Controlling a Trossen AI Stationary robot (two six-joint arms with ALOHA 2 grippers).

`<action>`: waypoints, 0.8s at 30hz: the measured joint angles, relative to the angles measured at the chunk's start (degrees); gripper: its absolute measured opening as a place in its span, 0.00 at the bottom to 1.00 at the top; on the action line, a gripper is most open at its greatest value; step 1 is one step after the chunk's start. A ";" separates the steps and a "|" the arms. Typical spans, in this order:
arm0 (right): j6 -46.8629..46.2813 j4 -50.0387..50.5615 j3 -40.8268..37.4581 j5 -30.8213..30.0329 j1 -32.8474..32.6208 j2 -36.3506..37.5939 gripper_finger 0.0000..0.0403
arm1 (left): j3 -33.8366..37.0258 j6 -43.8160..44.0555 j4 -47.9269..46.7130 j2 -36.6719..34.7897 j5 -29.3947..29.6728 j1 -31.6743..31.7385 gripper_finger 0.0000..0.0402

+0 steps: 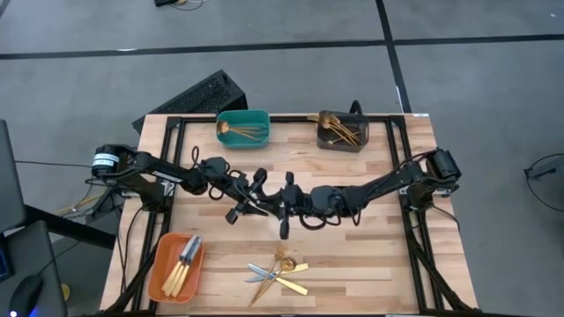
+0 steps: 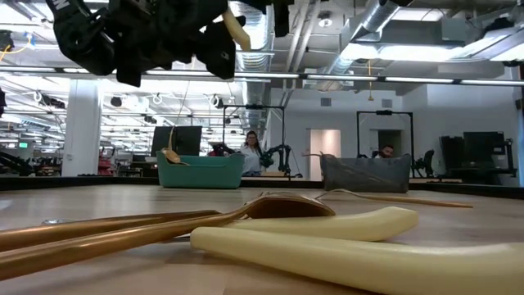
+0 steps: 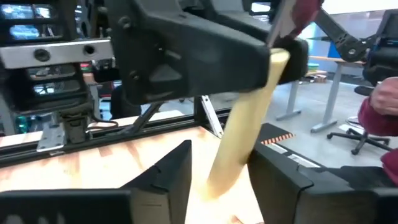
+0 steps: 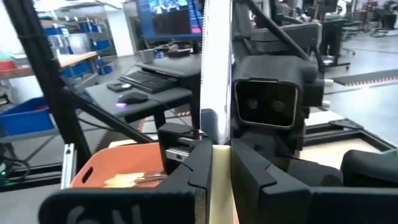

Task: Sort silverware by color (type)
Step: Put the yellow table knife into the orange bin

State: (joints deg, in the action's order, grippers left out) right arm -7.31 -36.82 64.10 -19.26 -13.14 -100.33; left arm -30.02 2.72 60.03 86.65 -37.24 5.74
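Knife (image 4: 216, 74) w/ silver blade & pale cream-gold handle is up in the air over table centre, between both arms. In right wrist view the blade stands upright and the handle sits pinched between the right gripper (image 4: 219, 171) fingers, closed tight on it. In left wrist view the pale handle (image 3: 239, 134) runs slanted from the left gripper (image 3: 217, 186) up to the other arm's dark claw; left fingers (image 3: 165, 177) sit either side of the handle w/ a gap, partly open, contact can't be confirmed.

Counts (approx., pieces overlap):
- Loose pile (image 1: 280, 269) near front edge of table (image 1: 370, 264): about 5–6 pcs, gold spoons/forks plus knives w/ silver blades, crossed over each other. Low view shows a gold spoon (image 2: 278, 205) and two pale handles (image 2: 344, 246) lying touching.
- Orange bin (image 1: 163, 283), front left: about 4 knives, pale handles, silver blades.
- Teal bin (image 1: 262, 119), back centre-left: a few gold pcs, exact no. unclear.
- Dark grey bin (image 1: 326, 141), back centre-right: several gold pcs, tangled, can't count.

3 bins, 2 arms. Both grippers meet mid-table, well clear of all bins, above and behind the loose pile. Black box (image 1: 189, 99) lies off the table's back-left corner.

Low view: person (image 2: 250, 152) seated in room far behind teal bin.
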 joint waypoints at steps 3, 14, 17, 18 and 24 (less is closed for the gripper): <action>-1.18 0.60 0.00 0.05 0.10 0.00 0.15 | 0.02 0.64 -0.02 0.00 0.03 0.00 0.27; -4.36 6.82 -0.02 -4.58 -0.07 0.00 0.32 | 0.13 12.74 -23.66 -7.59 0.63 3.62 0.14; -4.05 8.39 0.02 -7.83 -0.28 0.38 0.43 | 0.26 14.22 -44.76 -15.41 8.79 3.10 0.14; -4.00 9.45 0.02 -9.50 -0.39 0.71 0.46 | 0.28 14.10 -51.54 -18.57 12.98 2.32 0.15; -4.02 13.89 0.02 -22.48 0.63 0.68 0.56 | 0.22 23.70 -87.43 -40.54 37.90 -5.73 0.16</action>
State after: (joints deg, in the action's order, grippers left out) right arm -11.33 -22.93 64.12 -41.74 -12.51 -99.66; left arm -29.80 26.42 -27.40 46.11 0.66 0.01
